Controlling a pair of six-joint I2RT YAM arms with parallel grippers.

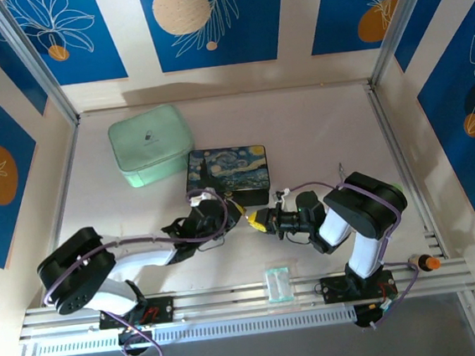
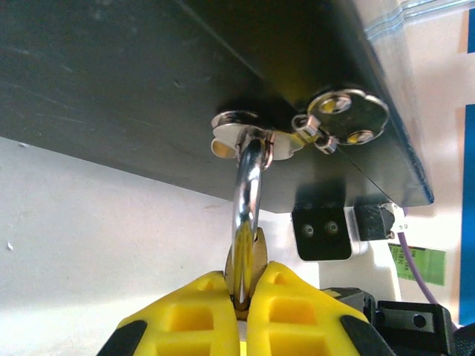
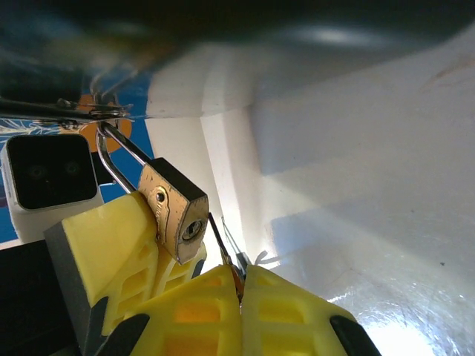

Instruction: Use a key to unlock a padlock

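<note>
At the near edge of the painted box (image 1: pixel 227 172) — a mint case (image 1: pixel 150 144) behind it, a clear packet (image 1: pixel 278 282) at the table's (image 1: pixel 318 136) near edge — the left gripper (image 2: pixel 241 297) clamps the padlock (image 3: pixel 177 211), shackle (image 2: pixel 247 193) through the clasp (image 2: pixel 245 130), while the right wrist view adds its keyhole (image 3: pixel 191 230) and the right gripper (image 3: pixel 239 285) pinching the key (image 3: pixel 220 245) just beside it.

Overhead view evenly bright w/ soft shadows; right wrist cam: glare on table (image 3: pixel 386 297), blurred dark top.

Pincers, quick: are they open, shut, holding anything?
Left pincer: shut on the padlock.
Right pincer: shut on the key.
</note>
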